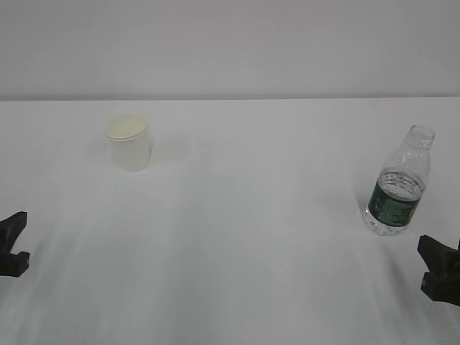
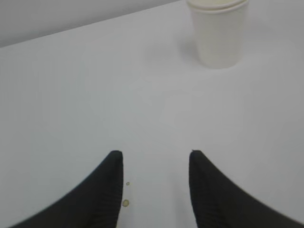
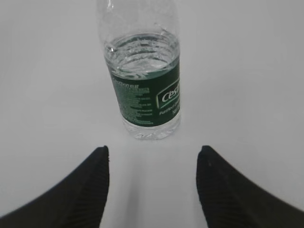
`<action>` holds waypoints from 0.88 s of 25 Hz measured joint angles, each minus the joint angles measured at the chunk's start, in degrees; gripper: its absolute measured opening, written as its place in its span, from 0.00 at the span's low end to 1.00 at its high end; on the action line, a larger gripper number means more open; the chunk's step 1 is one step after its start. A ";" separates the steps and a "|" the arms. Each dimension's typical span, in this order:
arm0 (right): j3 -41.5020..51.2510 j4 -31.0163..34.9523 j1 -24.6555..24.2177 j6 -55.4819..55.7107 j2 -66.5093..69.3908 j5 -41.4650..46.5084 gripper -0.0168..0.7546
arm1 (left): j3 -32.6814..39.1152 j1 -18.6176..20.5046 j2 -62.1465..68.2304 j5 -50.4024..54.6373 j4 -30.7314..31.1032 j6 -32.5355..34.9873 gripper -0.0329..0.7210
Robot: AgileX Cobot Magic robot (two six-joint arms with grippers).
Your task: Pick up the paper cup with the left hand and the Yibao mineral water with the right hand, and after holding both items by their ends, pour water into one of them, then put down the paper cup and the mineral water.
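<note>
So, nothing picked up yet: both tools sit released and empty at the near edge of the bench point(image 1: 237, 244), each with its target ahead of it. Left tool point(image 2: 153, 164) has its fingers spread with only bare bench between them; the paper cup point(image 2: 218, 33) stands upright well ahead of it and off to its right, so the tool isn't lined up on it, needs a forward reach plus a shift to the right. In the exterior view the paper cup point(image 1: 129, 142) is well apart from the left tool point(image 1: 13, 244), clearly far from the right one, so left arm is the nearer. Right tool point(image 3: 153, 159) is also spread wide, holding nothing; the Yibao mineral water point(image 3: 145, 76) stands upright just ahead, nearly centred in the gap, slightly to its left. Bottle's long axis is vertical, no cap on the neck, water up to about the top of the green label. In the exterior view the Yibao mineral water point(image 1: 399, 188) is near the right tool point(image 1: 442, 272), much closer than cup to left tool. Judgement: straight forward approach works for the right, left has farther to go.
</note>
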 joint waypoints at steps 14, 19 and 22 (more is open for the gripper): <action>0.00 -2.28 0.00 3.61 0.00 -0.11 0.60 | 0.00 0.08 0.00 0.00 -1.26 -7.70 0.40; 0.00 -3.18 0.00 3.61 0.00 -0.11 0.60 | 0.00 0.08 2.44 -0.34 1.55 -15.17 0.52; 0.00 -4.13 0.00 0.97 0.00 -0.11 0.62 | 0.00 0.08 6.08 -0.34 3.99 -16.36 0.71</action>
